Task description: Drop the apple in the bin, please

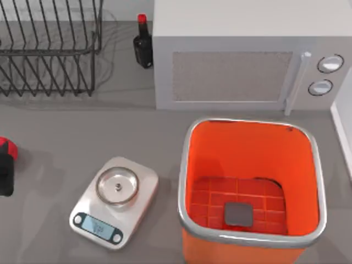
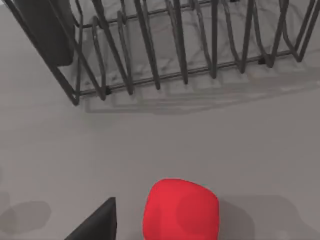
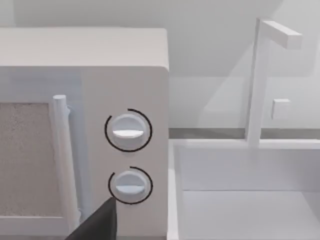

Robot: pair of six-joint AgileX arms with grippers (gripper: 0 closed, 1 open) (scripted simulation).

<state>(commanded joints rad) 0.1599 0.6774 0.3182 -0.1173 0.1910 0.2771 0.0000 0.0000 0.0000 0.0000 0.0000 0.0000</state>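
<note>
Fingers: left gripper (image 1: 4, 168) state unclear, beside apple (image 2: 181, 210) at worktop's left edge; we centre before closing.

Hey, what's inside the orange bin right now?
Inside the bin, the top view shows a gridded orange floor with a dark grey square on it and nothing else. The near wall hides a strip of floor. The apple is still outside, on the table's left edge.

This is a rendered kitchen: a white microwave (image 1: 247, 69) stands at the back of a grey table (image 1: 55, 132), with a wire dish rack (image 1: 49, 49) and a dark red-capped bottle (image 1: 143, 44) to its left, a kitchen scale (image 1: 114, 202) in front of it, and a white sink (image 3: 245, 190) on its right.
</note>
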